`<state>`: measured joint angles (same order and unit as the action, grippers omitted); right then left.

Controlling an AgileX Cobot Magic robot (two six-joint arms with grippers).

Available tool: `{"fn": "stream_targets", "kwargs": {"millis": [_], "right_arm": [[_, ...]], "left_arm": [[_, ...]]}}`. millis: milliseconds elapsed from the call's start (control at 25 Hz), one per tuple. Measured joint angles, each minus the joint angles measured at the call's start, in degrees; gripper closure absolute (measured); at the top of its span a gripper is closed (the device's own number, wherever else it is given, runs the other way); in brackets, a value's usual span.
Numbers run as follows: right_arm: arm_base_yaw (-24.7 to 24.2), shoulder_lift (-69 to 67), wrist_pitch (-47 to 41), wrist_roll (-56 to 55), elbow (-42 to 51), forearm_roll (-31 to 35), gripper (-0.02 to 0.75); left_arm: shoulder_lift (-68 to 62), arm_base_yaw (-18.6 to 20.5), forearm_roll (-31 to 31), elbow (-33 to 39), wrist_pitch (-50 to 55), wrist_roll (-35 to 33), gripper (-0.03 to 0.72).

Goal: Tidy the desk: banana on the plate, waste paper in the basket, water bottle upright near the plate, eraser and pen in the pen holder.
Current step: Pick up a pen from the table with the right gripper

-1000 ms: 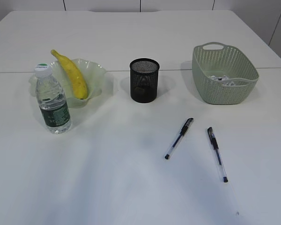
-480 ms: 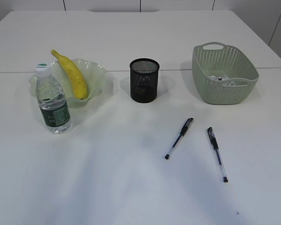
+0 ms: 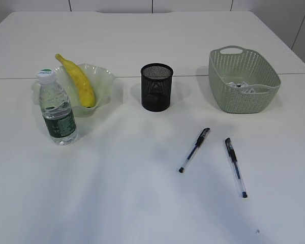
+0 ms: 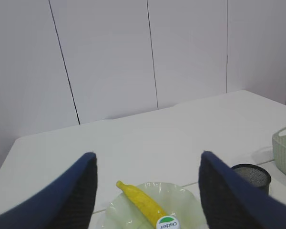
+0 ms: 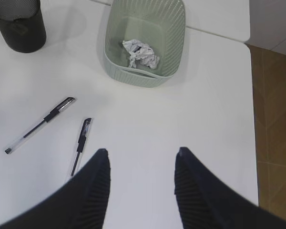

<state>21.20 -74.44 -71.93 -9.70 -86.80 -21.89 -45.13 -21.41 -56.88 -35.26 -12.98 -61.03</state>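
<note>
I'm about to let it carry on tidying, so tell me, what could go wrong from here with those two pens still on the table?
1. The two pens, one and the other, lie flat and close together; a pincer coming for one might nudge the other.
2. The mesh pen holder is narrow and light-looking; a pen dropped in at a slant could catch its rim or tip it.
3. The water bottle stands upright beside the plate; a left arm crossing toward the pens could knock it over.

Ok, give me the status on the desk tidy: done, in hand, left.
Done: the banana lies on the plate, the water bottle stands upright beside it, and the waste paper is in the basket. In hand: nothing; the left pincer and right pincer are open and empty. Left: two pens lie on the table, outside the pen holder. I can't make out the eraser.
</note>
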Motion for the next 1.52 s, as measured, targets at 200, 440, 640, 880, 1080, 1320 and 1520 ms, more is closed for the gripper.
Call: {"fn": "stream_targets", "kwargs": {"millis": [200,440,640,880,1080,1320,1520], "right_arm": [[0.00,0.00,0.46,-0.83,2.04,-0.13,0.402],[0.00,0.00,2.12,-4.07,5.82,-0.40,0.402],[0.00,0.00,2.47,-8.60,8.62,-0.40,0.402],[0.00,-0.11,2.60,-11.47,9.04,-0.08,0.402],[0.00,-1.11,2.71,-13.34,9.04,1.54,0.402],[0.00,-5.65,2.44,-13.72,9.04,3.65,0.402],[0.00,-7.88,3.57,-13.84,9.04,3.65,0.402]], "left_arm": [[0.00,0.00,0.00,0.00,0.00,0.00,0.214],[0.00,0.00,0.00,0.00,0.92,0.00,0.214],[0.00,0.00,0.00,0.00,1.94,0.00,0.214],[0.00,0.00,0.00,0.00,1.97,0.00,0.214],[0.00,0.00,0.00,0.00,2.07,0.00,0.214],[0.00,0.00,-1.54,0.00,2.07,0.00,0.214],[0.00,0.00,-1.95,0.00,2.07,0.00,0.214]]}}
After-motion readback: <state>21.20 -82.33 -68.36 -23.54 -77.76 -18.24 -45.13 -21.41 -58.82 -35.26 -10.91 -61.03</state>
